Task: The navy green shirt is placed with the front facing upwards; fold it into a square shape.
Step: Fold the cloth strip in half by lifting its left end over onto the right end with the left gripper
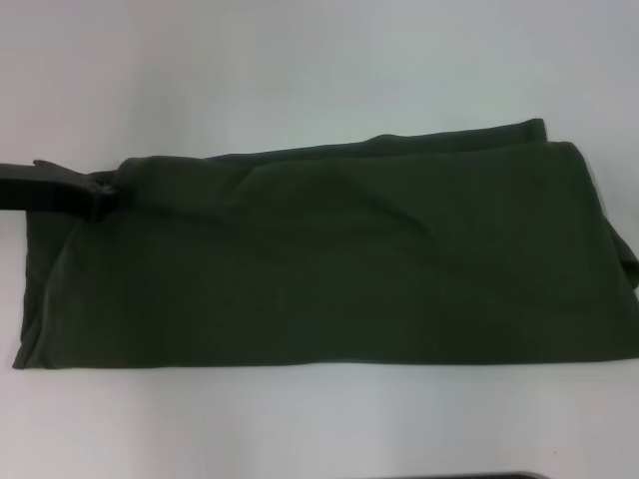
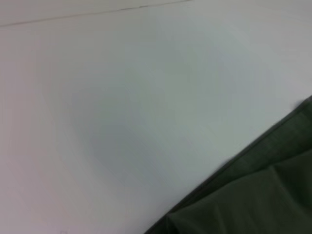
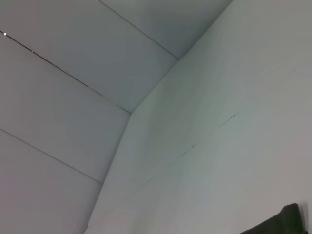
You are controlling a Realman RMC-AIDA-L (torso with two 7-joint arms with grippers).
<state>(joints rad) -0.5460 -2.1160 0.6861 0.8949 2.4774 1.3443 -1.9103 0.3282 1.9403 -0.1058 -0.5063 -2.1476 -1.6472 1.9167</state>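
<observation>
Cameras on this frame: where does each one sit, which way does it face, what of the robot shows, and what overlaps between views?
Head view: on the robot's head, looking forward and down at the white table and the folded navy green shirt; the left gripper reaches in at the shirt's far-left corner.
Left wrist view: on the left arm, facing bare table and a shirt edge; no fingers show.
Right wrist view: on the right arm, facing table and wall panels; no robot parts.
Shared: the shirt, in all three.
</observation>
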